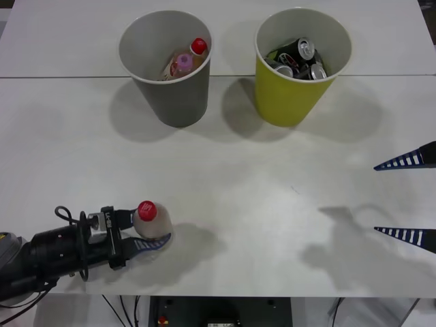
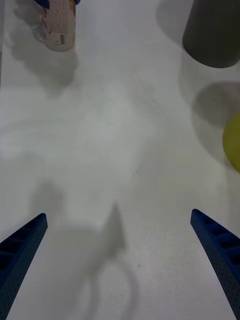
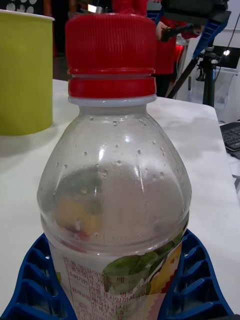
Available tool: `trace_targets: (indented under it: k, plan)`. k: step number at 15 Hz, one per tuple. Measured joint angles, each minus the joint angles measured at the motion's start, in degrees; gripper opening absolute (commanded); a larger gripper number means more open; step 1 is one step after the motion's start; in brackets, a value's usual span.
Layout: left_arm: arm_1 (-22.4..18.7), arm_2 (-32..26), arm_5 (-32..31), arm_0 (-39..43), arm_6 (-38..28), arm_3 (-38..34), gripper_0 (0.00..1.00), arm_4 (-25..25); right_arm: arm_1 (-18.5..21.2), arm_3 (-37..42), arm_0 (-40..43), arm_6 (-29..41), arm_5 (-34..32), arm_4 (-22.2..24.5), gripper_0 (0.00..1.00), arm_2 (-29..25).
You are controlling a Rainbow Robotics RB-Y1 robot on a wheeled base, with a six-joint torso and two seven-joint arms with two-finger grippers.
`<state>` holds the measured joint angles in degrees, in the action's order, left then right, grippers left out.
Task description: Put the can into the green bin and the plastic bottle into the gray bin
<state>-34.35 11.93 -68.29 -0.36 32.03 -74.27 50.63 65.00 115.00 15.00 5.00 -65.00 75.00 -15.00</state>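
The plastic bottle [image 1: 151, 218], clear with a red cap, stands upright near the table's front left edge. My left gripper [image 1: 151, 231] is shut on its middle. In the left wrist view the plastic bottle [image 3: 117, 190] is close up, with blue fingers [image 3: 35, 285] hugging both its sides. The gray bin [image 1: 170, 95] stands at the back left with two bottles inside. To its right is the green bin [image 1: 289, 99], with several dark cans [image 1: 300, 58] lying in it. My right gripper [image 1: 405, 197] hovers open at the right edge, holding nothing.
In the right wrist view, my right gripper [image 2: 118, 214] hangs over bare white table, with the bottle [image 2: 59, 25], the gray bin [image 2: 212, 35] and the green bin [image 2: 233, 142] farther off. A seam crosses the table [image 1: 61, 77] behind the bins.
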Motion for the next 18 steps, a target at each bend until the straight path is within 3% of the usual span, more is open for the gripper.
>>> trace_targets:
  k: [3, 6, 11, 18]
  plan:
    - [-2.3, -1.3, 0.2, -0.5, -7.5, -1.7, 0.00, 0.7, 0.0, 0.0, 0.0, 0.0, 0.0, 0.0, 1.00, 0.0]
    - [-5.7, -3.7, 2.5, -0.6, -16.7, -6.6, 0.00, 6.4, 0.0, 0.0, 0.0, 0.0, 0.0, 0.0, 1.00, 0.0]
    - [-15.5, -9.8, 1.4, -1.5, -41.3, -18.7, 0.00, 18.6, 0.0, 0.0, 0.0, 0.0, 0.0, 0.0, 1.00, 0.0]
    - [-31.4, -11.6, -5.6, -11.6, -74.0, -25.3, 0.00, 20.7, 0.0, 0.0, 0.0, 0.0, 0.0, 0.0, 1.00, 0.0]
